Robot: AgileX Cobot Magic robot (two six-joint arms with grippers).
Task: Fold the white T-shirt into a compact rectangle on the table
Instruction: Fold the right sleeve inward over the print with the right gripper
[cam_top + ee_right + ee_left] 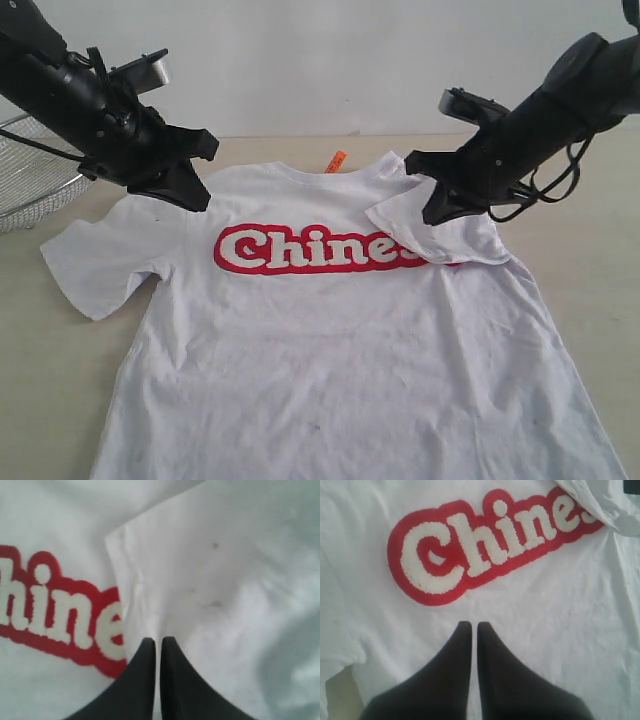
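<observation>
Both closed, left end effector (198,201) and right end effector (431,214) overhang the white T-shirt (330,345).

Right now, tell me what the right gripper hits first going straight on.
The right gripper would likely meet the folded-over sleeve of the white T-shirt just beyond its shut jaws; gap unclear.

A basket (28,190) of metal wire mesh is at about nine o'clock in the exterior view, close to the left edge. Only a part of it shows, because the picture border cuts off the rest. Its rim is round, and its mesh is fine, grey and open enough to see through. What lies inside it I cannot tell. Behind, from ten o'clock across to two o'clock, a plain white wall (320,60) fills the background.
</observation>
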